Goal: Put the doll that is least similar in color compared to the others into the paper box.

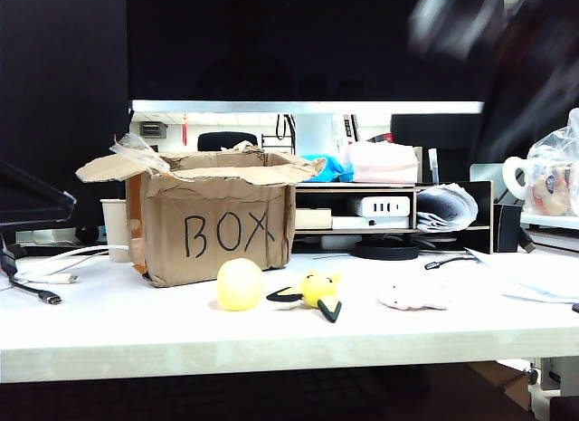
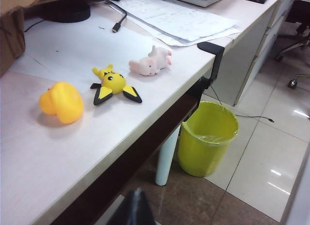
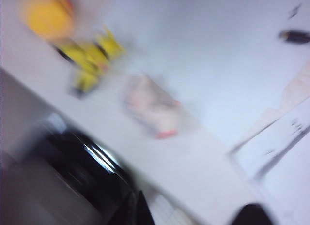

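The doll (image 1: pixel 413 294), whitish-pink and lumpy, lies on the white table, rightmost of three toys; it also shows in both wrist views (image 2: pixel 150 63) (image 3: pixel 152 106). The others are a yellow rubber duck and a bright yellow toy with black tips (image 1: pixel 317 290). The paper box (image 1: pixel 213 217) marked "BOX" stands open behind the duck. My right gripper (image 3: pixel 138 210) is shut and empty, hovering above the table's front edge near the doll; its arm (image 1: pixel 507 41) is a blur at the upper right. My left gripper (image 2: pixel 135 208) is shut and empty, off the table's front edge.
A low shelf (image 1: pixel 389 208) with devices and papers stands behind the toys. Loose papers (image 2: pixel 179 19), a cable end (image 2: pixel 116 27) and a black clamp (image 2: pixel 213 48) are to the right of the doll. Cables (image 1: pixel 45 290) and a paper cup (image 1: pixel 116 226) lie left of the box. A yellow bin (image 2: pixel 208 138) stands on the floor.
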`<state>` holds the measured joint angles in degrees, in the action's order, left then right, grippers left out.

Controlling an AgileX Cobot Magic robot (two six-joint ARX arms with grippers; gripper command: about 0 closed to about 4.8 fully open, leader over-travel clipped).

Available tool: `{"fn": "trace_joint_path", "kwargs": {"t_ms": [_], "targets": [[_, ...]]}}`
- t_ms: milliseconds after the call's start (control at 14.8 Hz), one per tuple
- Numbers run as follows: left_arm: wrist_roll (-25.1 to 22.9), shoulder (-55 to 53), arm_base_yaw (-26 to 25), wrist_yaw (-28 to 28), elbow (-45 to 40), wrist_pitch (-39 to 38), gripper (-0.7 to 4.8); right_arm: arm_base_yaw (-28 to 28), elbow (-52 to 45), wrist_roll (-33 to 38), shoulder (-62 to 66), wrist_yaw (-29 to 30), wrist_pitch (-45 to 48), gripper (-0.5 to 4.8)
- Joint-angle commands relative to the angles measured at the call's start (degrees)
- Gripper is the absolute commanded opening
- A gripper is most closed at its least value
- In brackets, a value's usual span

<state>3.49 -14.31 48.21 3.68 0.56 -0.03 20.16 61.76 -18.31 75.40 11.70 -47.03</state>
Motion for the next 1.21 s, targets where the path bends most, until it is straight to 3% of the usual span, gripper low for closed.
{"fn": "trace_joint_path", "kwargs": {"t_ms": [67, 337, 539, 607, 742, 876, 944, 1011, 1079, 1213], "targets": [[-0.04, 0.07, -0.04, 0.13, 0.09, 0.55, -0.05, 3.32, 6.49, -4.79, 11.17, -12.02, -3.48, -0.05], [-0.04, 0.07, -0.04, 0.13, 0.09, 0.55, -0.05, 3.69, 12.9, -5.22, 20.81, -11.54, -6.54, -0.05], [-0.04, 0.07, -0.04, 0.13, 0.07, 0.55, -0.05, 3.82, 12.96, -5.6, 21.05, -5.9, -5.53, 0.05], [-0.04, 0.07, -0.04, 0.11, 0.09, 0.55, -0.05, 3.85, 12.96, -5.57, 21.05, -3.91, -5.25, 0.35], [-0.04, 0.07, -0.04, 0.13, 0.09, 0.55, -0.05, 3.87, 12.96, -5.57, 21.11, -1.9, -4.44, 1.48], [-0.04, 0.07, -0.04, 0.13, 0.07, 0.55, -0.05, 3.87, 12.96, -5.55, 21.16, -1.84, -5.11, 2.12], [-0.04, 0.07, -0.04, 0.13, 0.09, 0.55, -0.05, 3.89, 12.98, -5.62, 21.4, -1.27, -5.86, 3.01], [-0.04, 0.07, -0.04, 0.13, 0.09, 0.55, -0.05, 3.89, 12.96, -5.6, 21.55, -1.27, -6.71, 4.25], [-0.04, 0.07, -0.04, 0.13, 0.07, 0.55, -0.05, 3.89, 12.96, -5.57, 21.75, -1.27, -7.15, 4.79], [-0.04, 0.07, -0.04, 0.11, 0.09, 0.55, -0.05, 3.89, 12.96, -5.64, 22.03, -1.27, -7.06, 4.79]]}}
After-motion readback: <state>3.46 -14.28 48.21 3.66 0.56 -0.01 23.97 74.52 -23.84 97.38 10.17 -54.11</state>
